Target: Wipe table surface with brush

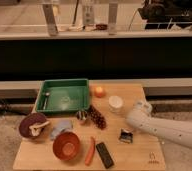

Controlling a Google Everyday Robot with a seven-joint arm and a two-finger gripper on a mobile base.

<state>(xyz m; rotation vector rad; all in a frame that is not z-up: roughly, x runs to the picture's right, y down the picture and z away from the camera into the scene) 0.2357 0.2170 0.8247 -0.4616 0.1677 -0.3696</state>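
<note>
Though of unclear grip, end effector [127, 130] at brush [125, 137], open table surface [148, 151] toward front edge.

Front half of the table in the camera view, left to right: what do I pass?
Maroon bowl → orange bowl → carrot → black bar → brush, with the gripper at it.

A black brush [125, 136] sits under the white arm's [164, 130] hand [126, 132] on the light tan table [139, 156], with a green tray [64, 81], orange bowl [66, 135] and maroon bowl [23, 125].
</note>
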